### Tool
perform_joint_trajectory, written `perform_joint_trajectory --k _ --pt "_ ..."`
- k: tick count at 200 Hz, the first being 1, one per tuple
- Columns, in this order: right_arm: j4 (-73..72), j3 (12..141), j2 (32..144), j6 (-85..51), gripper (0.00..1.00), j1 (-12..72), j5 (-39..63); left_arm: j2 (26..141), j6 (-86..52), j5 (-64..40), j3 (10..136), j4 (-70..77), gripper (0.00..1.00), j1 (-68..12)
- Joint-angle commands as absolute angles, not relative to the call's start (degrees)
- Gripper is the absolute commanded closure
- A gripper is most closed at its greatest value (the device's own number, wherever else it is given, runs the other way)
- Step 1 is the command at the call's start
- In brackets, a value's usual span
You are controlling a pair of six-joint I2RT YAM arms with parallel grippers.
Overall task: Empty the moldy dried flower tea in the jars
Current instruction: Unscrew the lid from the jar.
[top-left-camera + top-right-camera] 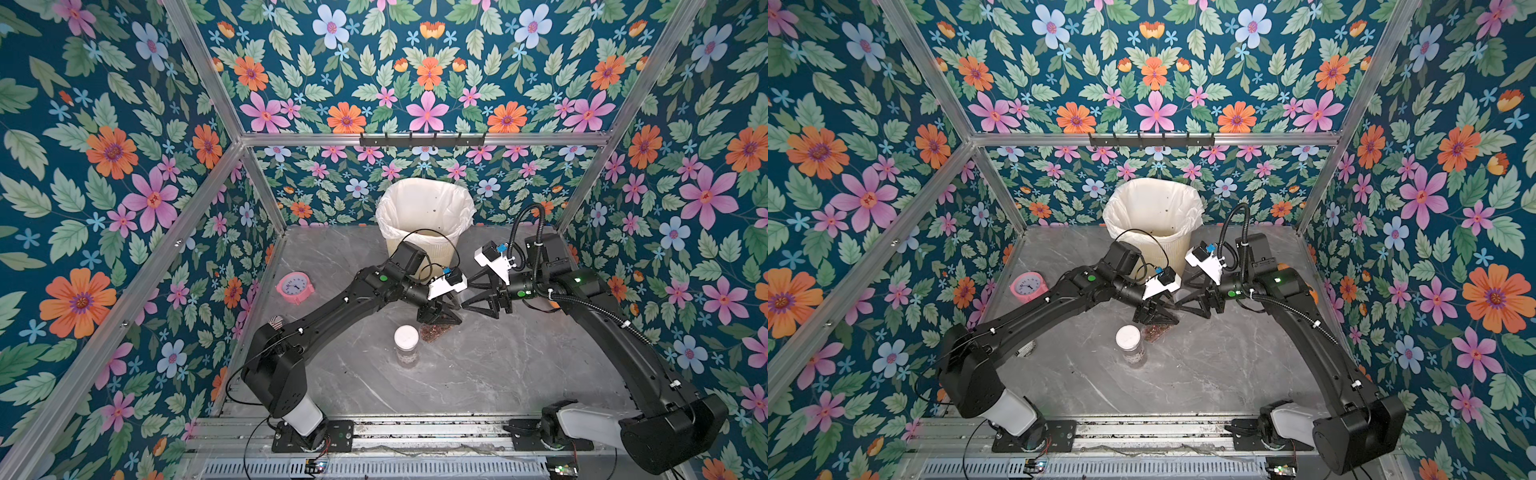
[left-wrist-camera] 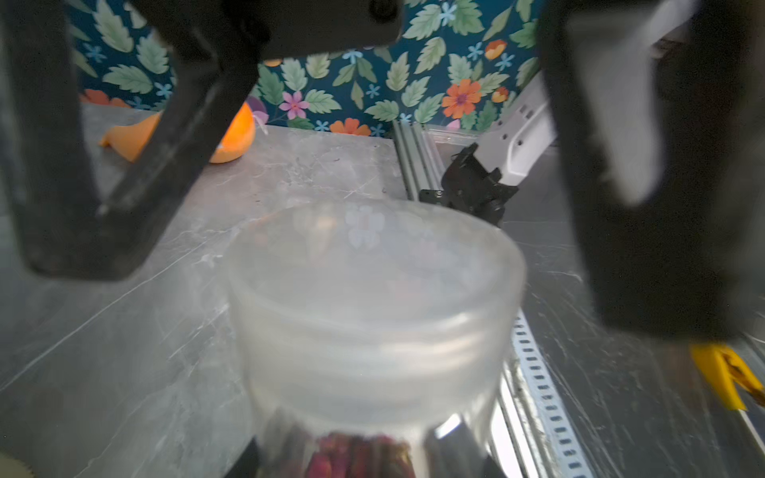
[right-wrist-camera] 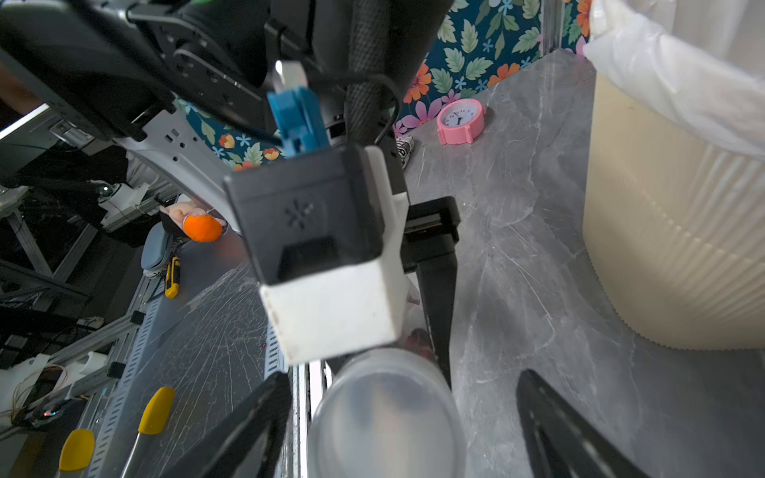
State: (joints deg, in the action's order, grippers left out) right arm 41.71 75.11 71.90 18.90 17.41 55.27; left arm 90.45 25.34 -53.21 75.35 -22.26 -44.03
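The grey marble table [image 1: 478, 374] carried a cream ribbed bin [image 1: 436, 247] at centre frame, a pink clock [image 1: 294, 287] at left, and a white-lidded jar [image 1: 406, 338] upright below centre.

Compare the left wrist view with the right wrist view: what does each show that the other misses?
Left wrist only: an orange object lying on the table. Right wrist only: the pink clock and the bin. Both: the jar's lid between the right arm's spread fingers.
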Motion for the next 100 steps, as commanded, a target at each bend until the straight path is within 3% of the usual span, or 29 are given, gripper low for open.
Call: perform_joint_trajectory --k 1,100 --pt "42.4 77.1 73.4 12.6 0.14 17.2 50.1 89.0 22.9 -43.2 73.0 -10.6 0.54 -43.9" --pt "39.9 84.2 81.3 -8.8 0.20 17.1 39.0 89.2 17.5 -23.6 70.4 0.9 0.53 -44.4"
